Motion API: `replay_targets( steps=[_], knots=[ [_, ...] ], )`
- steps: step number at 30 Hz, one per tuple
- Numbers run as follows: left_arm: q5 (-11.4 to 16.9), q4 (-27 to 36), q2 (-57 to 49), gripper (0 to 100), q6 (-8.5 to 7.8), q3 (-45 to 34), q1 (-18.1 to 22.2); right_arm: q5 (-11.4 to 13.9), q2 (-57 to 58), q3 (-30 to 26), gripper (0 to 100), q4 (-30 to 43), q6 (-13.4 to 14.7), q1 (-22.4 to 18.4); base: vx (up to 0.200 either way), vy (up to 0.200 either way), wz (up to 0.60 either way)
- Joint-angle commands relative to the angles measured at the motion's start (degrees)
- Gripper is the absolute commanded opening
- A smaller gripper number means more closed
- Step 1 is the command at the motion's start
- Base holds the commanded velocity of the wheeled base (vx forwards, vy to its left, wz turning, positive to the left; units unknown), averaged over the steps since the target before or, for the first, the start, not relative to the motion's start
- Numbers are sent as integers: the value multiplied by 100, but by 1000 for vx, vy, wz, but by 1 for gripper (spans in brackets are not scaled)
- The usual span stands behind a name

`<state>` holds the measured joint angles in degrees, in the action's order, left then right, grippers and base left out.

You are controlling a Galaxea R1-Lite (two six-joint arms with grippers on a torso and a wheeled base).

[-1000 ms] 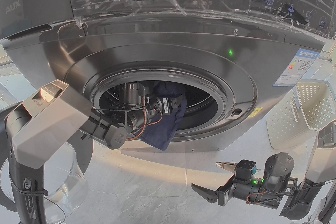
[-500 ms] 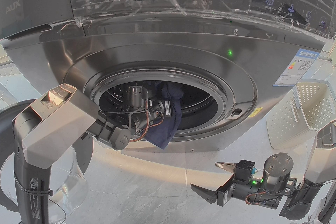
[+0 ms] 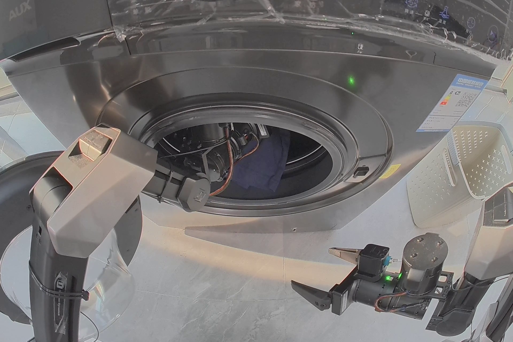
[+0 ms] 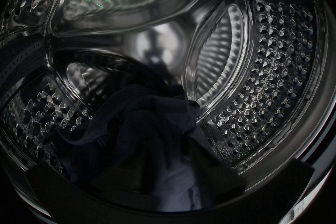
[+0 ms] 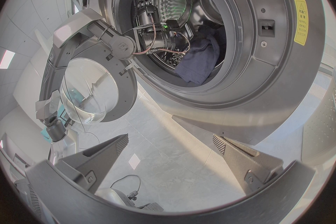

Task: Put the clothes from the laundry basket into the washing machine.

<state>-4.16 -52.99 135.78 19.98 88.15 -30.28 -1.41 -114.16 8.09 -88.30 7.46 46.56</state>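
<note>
Clothes here come down to one dark blue garment, which in the head view sits inside the round mouth of the washing machine, its lower edge close to the front rim. The left arm passes through that opening, with the wrist inside the drum. The right gripper hangs low in front of the machine, jaws spread wide and holding nothing. The laundry basket stands to the robot's right.

From the left wrist, we see the garment heaped low in the perforated drum, just in front of the camera. It is dark in there, and we cannot tell whether this gripper is clamped on the cloth or released from it.

From the right wrist, the left gripper is inside the drum right beside the garment, whose bottom fold seems to lie on the lower seal. The door stands swung open, and the right gripper is plainly open.

Our worry is that fold. If the cloth clings to the left gripper when the arm pulls back, it could be dragged out over the rim. The loose wrist cables could also catch on the rim.
</note>
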Motion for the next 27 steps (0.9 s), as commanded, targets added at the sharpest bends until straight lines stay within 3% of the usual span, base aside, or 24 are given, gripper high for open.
replay_targets(
  steps=[1,5,8,10,11,14,20,21,27],
  knots=[
    [-6,17,-8,100,6,-44,-13,1,-9,-1,100,-3,1,3,0,0,0],
    [-15,87,-262,100,-3,-404,-39,1,-9,-1,100,-3,1,3,0,0,0],
    [82,289,-676,100,-38,-1204,-110,1,-9,-10,100,-3,1,3,0,0,0],
    [91,298,-684,100,-38,-1221,-110,1,-9,-10,100,-3,1,3,0,0,0],
    [126,369,-667,100,-108,-1520,-118,1,-9,-1,100,-3,1,11,0,0,0],
    [134,360,-394,100,-337,-1476,-66,1,-18,-10,100,-3,1,29,0,0,0],
    [134,377,63,100,-398,-1151,-48,1,-18,8,100,-3,1,29,0,0,0],
    [134,369,89,0,-407,-1089,-48,1,-18,8,100,-3,1,29,0,0,0],
    [134,351,115,0,-390,-729,-74,1,-18,17,100,-3,1,29,0,0,0]
  ],
)
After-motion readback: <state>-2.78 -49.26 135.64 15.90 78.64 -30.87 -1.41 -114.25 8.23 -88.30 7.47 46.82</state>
